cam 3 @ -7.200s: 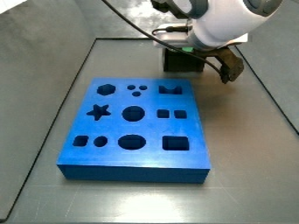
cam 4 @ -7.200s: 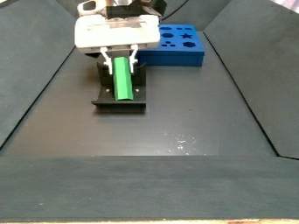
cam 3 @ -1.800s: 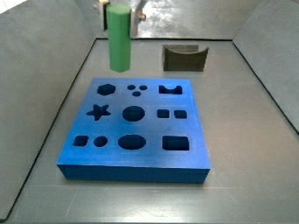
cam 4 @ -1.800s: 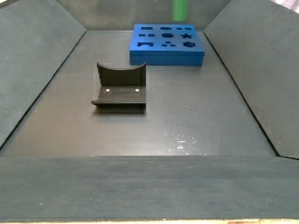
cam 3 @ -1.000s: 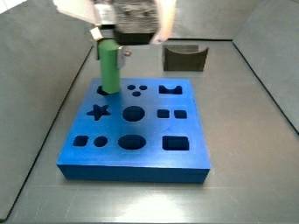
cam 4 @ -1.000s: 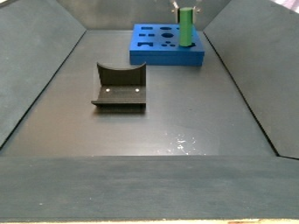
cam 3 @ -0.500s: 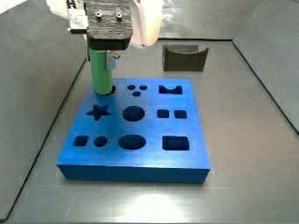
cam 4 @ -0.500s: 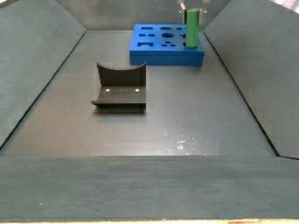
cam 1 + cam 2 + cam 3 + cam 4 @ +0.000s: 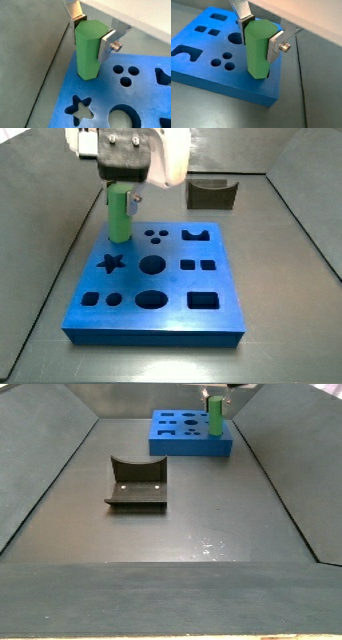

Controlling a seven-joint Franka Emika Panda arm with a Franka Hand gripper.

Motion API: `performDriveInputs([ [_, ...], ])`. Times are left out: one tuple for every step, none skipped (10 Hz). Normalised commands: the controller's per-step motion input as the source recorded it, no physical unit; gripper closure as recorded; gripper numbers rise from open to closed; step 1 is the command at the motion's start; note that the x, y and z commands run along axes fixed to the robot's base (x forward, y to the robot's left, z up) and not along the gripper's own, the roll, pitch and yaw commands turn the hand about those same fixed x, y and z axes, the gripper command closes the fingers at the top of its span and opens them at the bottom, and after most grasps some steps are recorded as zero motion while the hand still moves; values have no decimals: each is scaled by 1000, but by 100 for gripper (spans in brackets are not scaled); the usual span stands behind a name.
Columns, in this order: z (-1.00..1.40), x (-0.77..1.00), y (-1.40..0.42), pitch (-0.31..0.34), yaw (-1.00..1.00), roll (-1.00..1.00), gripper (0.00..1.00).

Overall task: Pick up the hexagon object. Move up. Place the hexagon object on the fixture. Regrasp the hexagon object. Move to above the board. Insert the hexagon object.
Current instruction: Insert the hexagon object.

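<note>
I am gripping the small bright green hexagon object [image 9: 89, 49], a smooth matte bar with flat facets and crisp edges, between my flat silver finger plates [image 9: 108, 42], so my gripper [image 9: 257, 29] is closed on its upper part. In both wrist views the bar is standing upright, and one finger plate is showing a round silver screw head on its outer face.

In a side view the hexagon object [image 9: 119, 215] is sitting in the upper left of the frame, hanging below my white-and-dark gripper [image 9: 123, 184], with its lower end at the far left corner of the large thick blue board [image 9: 155, 316]. I cannot tell whether the tip is touching the slab or already entering a cutout. The board is a matte rectangular slab with dark recesses: a star, circles, squares, ovals and a notched shape.

In a side view the hexagon object [image 9: 214, 416] is appearing at the top of the frame, at the right end of the board [image 9: 189, 446].

The fixture [image 9: 136, 485], a dark olive-brown block with a curved notch, is standing well apart from the board on the dark grey floor [image 9: 187, 534], left of centre.
</note>
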Motion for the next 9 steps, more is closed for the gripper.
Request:
performDriveInputs([
  [-737, -323, 14, -277, -97, 0, 100],
  [-774, -597, 0, -500, -183, -40, 100],
  [-137, -286, 49, -329, -74, -203, 100],
  [0, -349, 23, -377, 0, -163, 100],
  [-329, -711, 49, -774, 0, -420, 100],
  [-606, -603, 0, -580, -26, 0, 100],
  [-20, -49, 0, 0, 0, 49, 100],
  [-829, -109, -29, -169, -20, 131, 100],
  [-1000, -157, -51, -40, -69, 120, 100],
])
